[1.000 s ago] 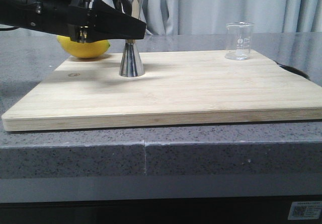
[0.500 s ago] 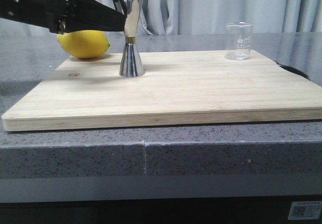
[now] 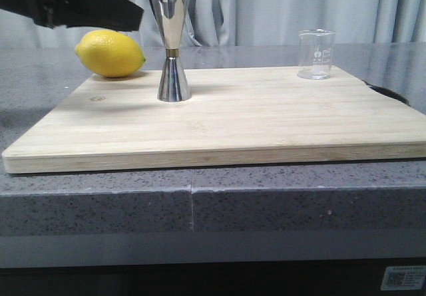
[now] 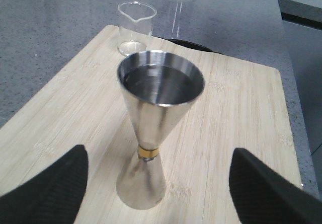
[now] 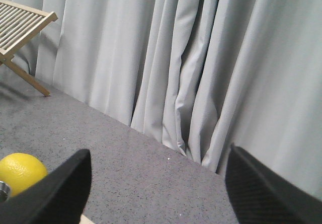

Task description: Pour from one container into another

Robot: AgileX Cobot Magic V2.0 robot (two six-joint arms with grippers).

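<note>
Your left hand (image 3: 123, 16) sits at the upper left of the front view, a dark wedge hanging above the surface (image 3: 40, 76) with nothing in it. In the left wrist view its two black fingers (image 4: 45, 191) stand wide apart at the lower corners of the frame, empty, with the steel jigger (image 4: 156, 128) framed between them but untouched. Your right hand (image 5: 156, 194) shows only in its own wrist view: two dark fingers spread wide at the lower corners, holding nothing, aimed at grey curtains (image 5: 191, 68).

The jigger stands upright left of centre on the wooden cutting board (image 3: 226, 120). From above, its upper cone seems to hold some liquid, though that is hard to confirm. A lemon (image 3: 110, 54) lies on the board's far left corner. The glass beaker (image 3: 315, 54) stands upright at the upper right of the front view, on the board's far right corner, well apart from the jigger, and looks nearly empty.

Judging by this, neither container is gripped and no pour is under way. If a pour remains, you need to close a hand around the beaker's wall, then carry it over the jigger's wide mouth before tipping.
</note>
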